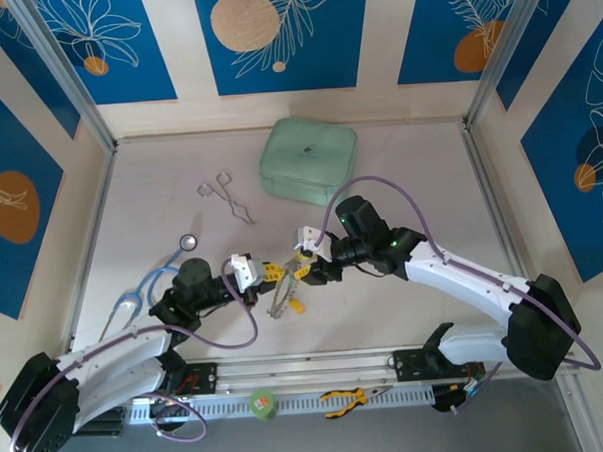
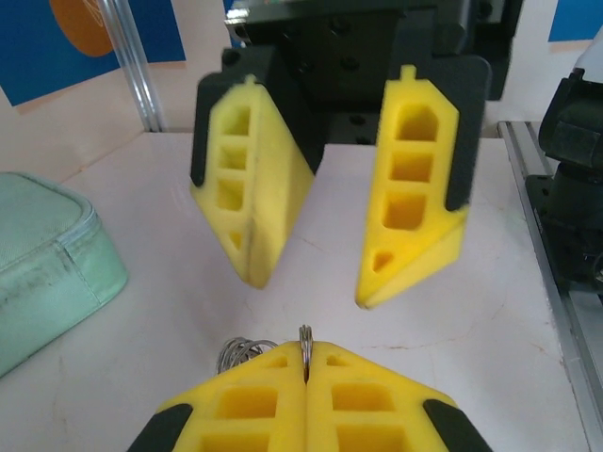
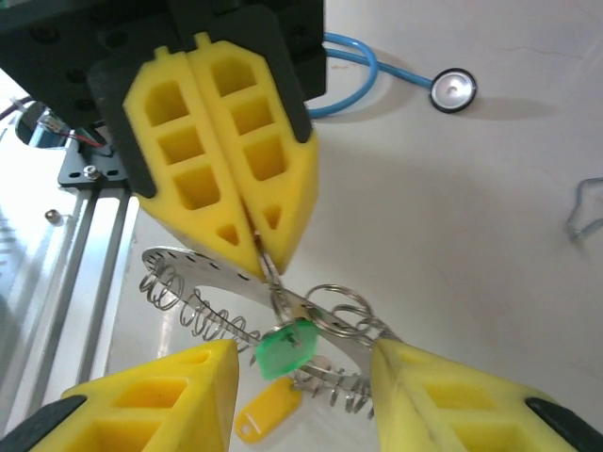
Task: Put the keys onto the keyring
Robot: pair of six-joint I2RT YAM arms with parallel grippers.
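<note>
The keyring [image 3: 188, 270] is a silver band fringed with small wire loops, held well above the table between the two arms [image 1: 281, 297]. My left gripper [image 2: 306, 347] is shut on one of its small loops [image 2: 304, 337]; its closed yellow fingers [image 3: 226, 160] reach to the ring from the side. The green-headed key [image 3: 287, 347] hangs among the loops just under that pinch. The yellow-headed key [image 3: 268, 411] lies below it [image 1: 297, 308]. My right gripper [image 3: 303, 353] is open, one finger on each side of the green key, its fingers [image 2: 415, 198] facing the left gripper [image 1: 272, 273].
A mint-green pouch [image 1: 309, 161] lies at the back of the table, silver forceps [image 1: 225, 194] to its left. A blue stethoscope [image 1: 154, 282] lies by the left arm. Yellow-handled pliers [image 1: 349, 396] rest on the front rail.
</note>
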